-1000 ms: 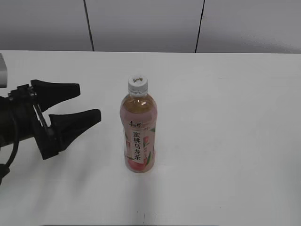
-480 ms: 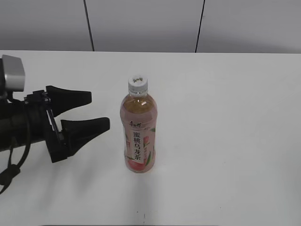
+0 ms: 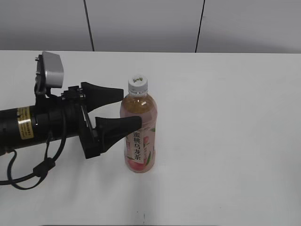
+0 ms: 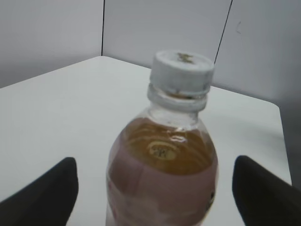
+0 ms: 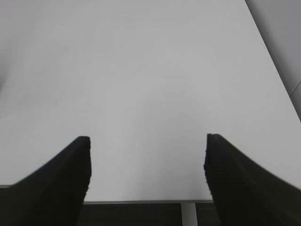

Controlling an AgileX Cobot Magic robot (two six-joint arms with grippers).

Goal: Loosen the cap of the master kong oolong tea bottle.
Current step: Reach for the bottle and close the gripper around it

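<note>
The master kong oolong tea bottle [image 3: 139, 136] stands upright near the middle of the white table, amber tea inside, pink peach label. Its white cap [image 3: 138, 84] sits screwed on the neck. In the left wrist view the bottle [image 4: 162, 179] fills the centre with the cap [image 4: 182, 71] on top. My left gripper [image 3: 129, 107] is open, its two black fingers on either side of the bottle's upper body, with gaps showing on both sides in the left wrist view [image 4: 155, 197]. My right gripper [image 5: 146, 155] is open and empty over the bare table; it does not show in the exterior view.
The white table [image 3: 225, 117] ends at a grey panelled wall [image 3: 141, 23] behind. In the right wrist view the table's edge [image 5: 141, 201] lies just below the fingers.
My left arm has moved right across the table, from well left of the bottle until its open fingers straddle the bottle's upper body. The bottle has not moved.
</note>
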